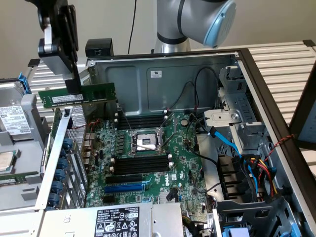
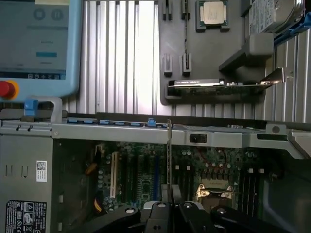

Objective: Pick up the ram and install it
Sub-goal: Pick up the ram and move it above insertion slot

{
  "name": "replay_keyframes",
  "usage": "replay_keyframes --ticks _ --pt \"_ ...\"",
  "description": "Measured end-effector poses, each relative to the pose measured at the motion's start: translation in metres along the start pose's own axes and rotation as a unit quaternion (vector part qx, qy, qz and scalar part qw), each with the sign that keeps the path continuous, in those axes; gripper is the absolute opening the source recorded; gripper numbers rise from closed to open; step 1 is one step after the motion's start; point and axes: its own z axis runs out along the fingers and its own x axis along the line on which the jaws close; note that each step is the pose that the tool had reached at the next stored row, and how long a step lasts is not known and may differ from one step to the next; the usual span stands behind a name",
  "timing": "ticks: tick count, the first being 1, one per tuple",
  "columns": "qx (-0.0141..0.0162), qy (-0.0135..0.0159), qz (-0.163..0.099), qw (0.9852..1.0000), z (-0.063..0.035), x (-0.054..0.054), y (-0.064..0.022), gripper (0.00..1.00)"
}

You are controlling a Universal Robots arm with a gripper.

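Observation:
The ram, a long dark-green stick with a white label, hangs level in the air above the open computer case's rim at the exterior view's left. My gripper is shut on it from above, near its middle. In the wrist view the ram appears edge-on as a thin strip rising from between my gripper's fingers, over the motherboard. Black memory slots with white end clips lie bare beside the CPU socket, well below the stick and toward the exterior view's right. More slots lie on the socket's far side.
A blue expansion slot lies near the power supply. Cables and drive cages crowd the exterior view's right. Outside the case are a tray with a CPU and a card, a hard drive, and a teach pendant.

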Motion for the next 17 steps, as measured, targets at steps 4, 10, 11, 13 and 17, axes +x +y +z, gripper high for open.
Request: replay_keyframes --ticks 4,10,11,13,17 --pt "0.0 0.0 0.0 1.0 0.0001 -0.001 -0.0108 0.12" --pt "0.0004 0.0 0.0 1.0 0.0022 -0.004 -0.0332 0.12" --pt "0.0004 0.0 0.0 1.0 0.0026 -0.004 -0.0363 0.12" --pt "0.0004 0.0 0.0 1.0 0.0033 -0.005 -0.0427 0.12" --pt "0.0004 0.0 0.0 1.0 0.0045 -0.006 -0.0545 0.12"
